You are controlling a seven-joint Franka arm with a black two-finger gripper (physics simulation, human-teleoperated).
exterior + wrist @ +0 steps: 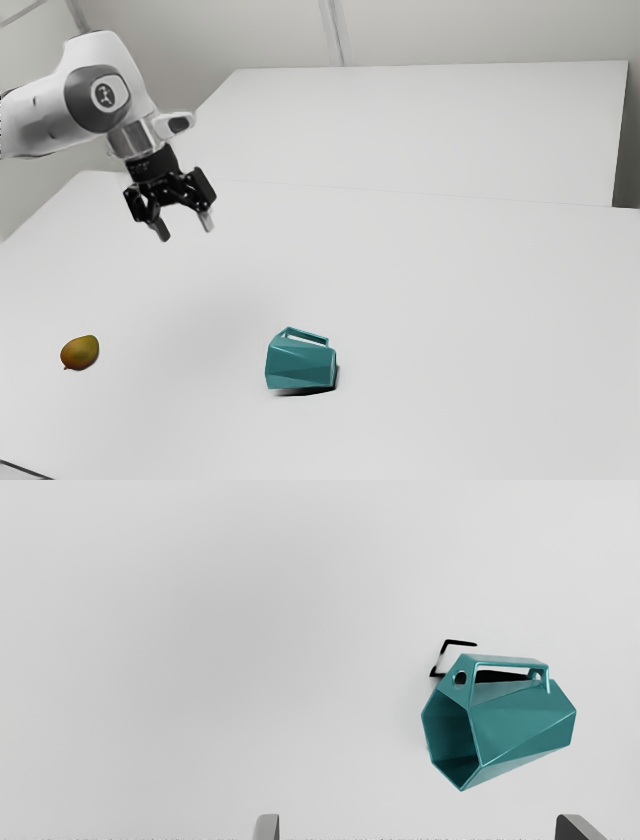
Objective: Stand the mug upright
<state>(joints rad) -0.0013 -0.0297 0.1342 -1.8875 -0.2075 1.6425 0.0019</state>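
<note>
1. Claw (pixel 186 230), nearest the wrist camera: fingers spread, raised over the table (pixel 460 310).
2. Teal mug (pixel 300 368): lying on its side on the table, well apart from the claw.
3. Mango (pixel 80 352): resting toward the exterior view's left.

Counter (pixel 470 280): bright, nearly white, a soft grey shade spread over part of it
Wall (pixel 480 30): pale, a little dimmer than the counter
Mug (pixel 300 370): black shadow tight along its underside; thin pale glints on its edges
Handle (pixel 505 660): solid black shadow beside it
Mug's inside (pixel 452 730): deeply shaded
</note>
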